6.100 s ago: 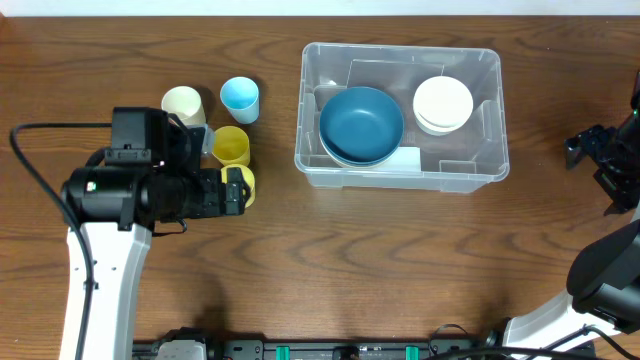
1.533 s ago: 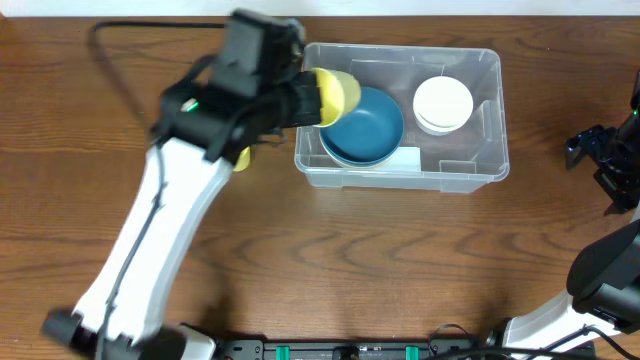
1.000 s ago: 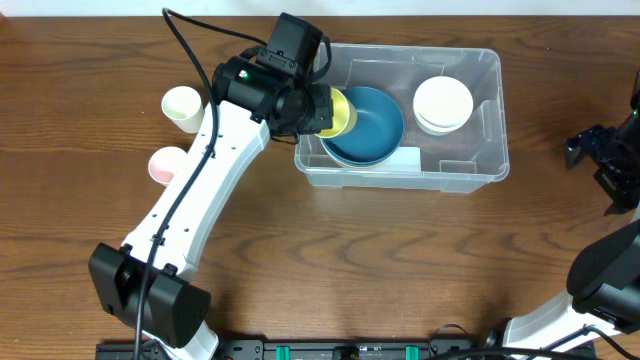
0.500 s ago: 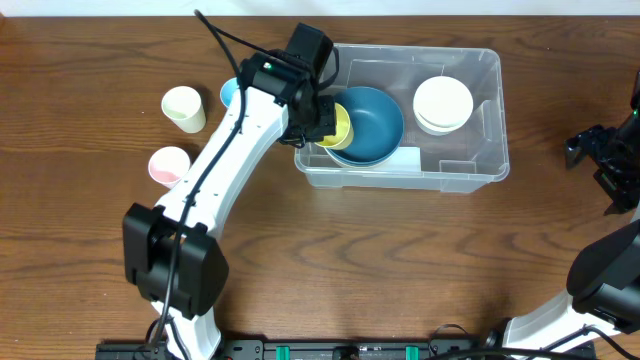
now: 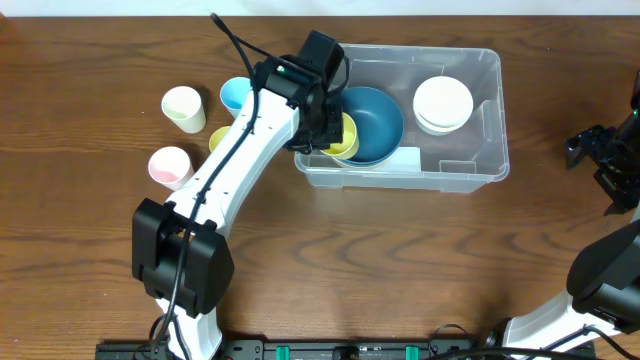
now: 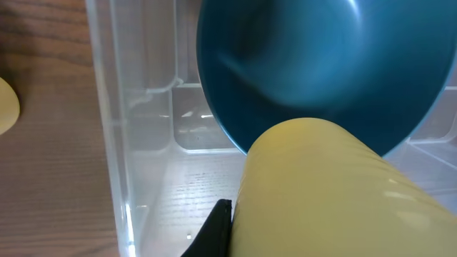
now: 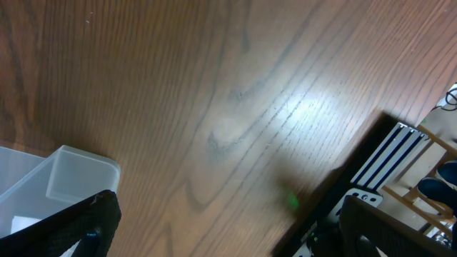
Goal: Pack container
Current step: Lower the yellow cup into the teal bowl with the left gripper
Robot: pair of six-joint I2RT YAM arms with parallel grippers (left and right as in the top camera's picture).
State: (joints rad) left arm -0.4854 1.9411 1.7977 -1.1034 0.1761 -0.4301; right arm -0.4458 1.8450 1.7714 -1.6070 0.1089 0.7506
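As the left arm reaches deeper than a moment ago, the yellow cup (image 5: 346,140) now hangs inside the container (image 5: 480,60), low by its left wall, just beside the blue bowl (image 5: 375,118). Left claw (image 5: 333,132): clamped narrow on that cup. Right claw (image 7: 228,214): spread wide, gripping nothing, over bare desk (image 5: 400,260). Container sits on the desk, far centre, white bowls (image 5: 443,104) at its right end.

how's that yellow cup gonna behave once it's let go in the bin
The yellow cup looks like thin plastic, so it is probably light and fairly stiff. It seems to be held sideways and its body is round, so it may roll when released. The blue bowl and the container wall would likely stop it quickly.
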